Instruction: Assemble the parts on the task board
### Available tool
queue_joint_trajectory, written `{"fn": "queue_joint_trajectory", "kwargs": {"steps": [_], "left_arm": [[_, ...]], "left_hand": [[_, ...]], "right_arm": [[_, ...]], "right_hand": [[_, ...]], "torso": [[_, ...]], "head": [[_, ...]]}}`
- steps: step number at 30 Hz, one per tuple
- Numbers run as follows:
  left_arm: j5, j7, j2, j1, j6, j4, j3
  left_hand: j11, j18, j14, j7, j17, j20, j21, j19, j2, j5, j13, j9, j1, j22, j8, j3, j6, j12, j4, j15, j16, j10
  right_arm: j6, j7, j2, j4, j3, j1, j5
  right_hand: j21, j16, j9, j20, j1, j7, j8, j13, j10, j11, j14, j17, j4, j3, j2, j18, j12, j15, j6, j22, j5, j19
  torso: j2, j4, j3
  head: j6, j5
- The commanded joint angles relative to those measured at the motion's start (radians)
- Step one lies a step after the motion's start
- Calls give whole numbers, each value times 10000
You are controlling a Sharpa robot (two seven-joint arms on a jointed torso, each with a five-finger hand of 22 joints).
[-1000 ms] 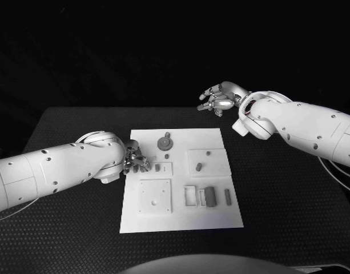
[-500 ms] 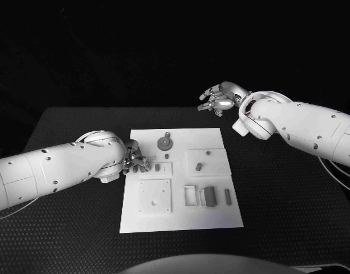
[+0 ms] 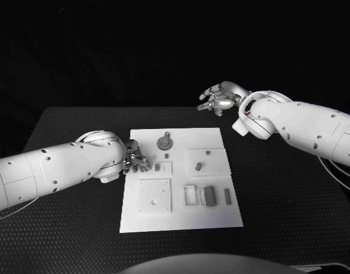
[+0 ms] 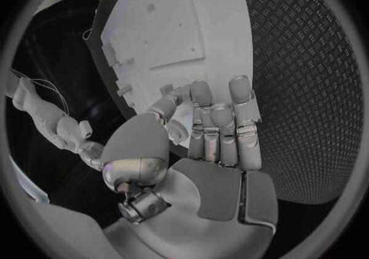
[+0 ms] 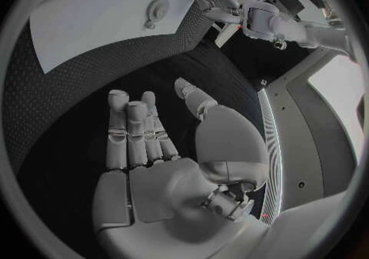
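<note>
Black table holds the task board (image 3: 183, 180); left hand (image 3: 136, 161) nearly closed and right hand (image 3: 218, 100) part open, empty

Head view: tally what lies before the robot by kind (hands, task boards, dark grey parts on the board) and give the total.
Hands: 2 (left hand, right hand)
Task board: 1
Dark grey parts plainly seen on the board: 8
Total: 11
</note>
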Motion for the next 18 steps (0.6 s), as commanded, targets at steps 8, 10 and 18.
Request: {"fn": "queue_joint_trajectory", "kwargs": {"steps": [8,10,18], "left_arm": [[94,18,12,-61,-107,-24,-46],[94,26,11,-61,-99,-23,-46],[96,54,4,-62,-160,-17,-45]], "left_hand": [[-31,-51,-54,30,-37,-60,-20,-41,-403,-312,-35,-13,-530,203,-58,-102,-35,14,360,-59,2,-53],[-32,-48,-53,28,-39,-61,-23,-42,-453,-337,-37,-11,-556,204,-58,-102,-33,16,401,-61,4,-53],[-37,-39,-50,24,-44,-65,-27,-37,-619,-376,-42,-9,-625,206,-61,-100,-35,23,515,-66,13,-51]], "right_arm": [[61,91,1,13,4,-5,-21],[78,85,1,10,4,-5,-21],[145,85,7,-2,4,-5,-21]], "right_hand": [[-42,72,-18,-92,22,426,45,-25,-56,6,-59,-15,-69,-4,18,573,63,5,22,178,32,0],[-42,73,-19,-92,26,426,45,-26,-56,6,-59,-16,-74,-4,17,573,65,5,22,178,32,0],[-56,59,-25,-80,-15,431,49,-44,-66,11,-75,-31,-61,-22,20,573,70,11,17,172,28,-12]], "torso": [[-1,1,-2],[-2,1,-3],[-1,2,-1]], "head": [[-7,2],[-11,8],[-18,5]]}}
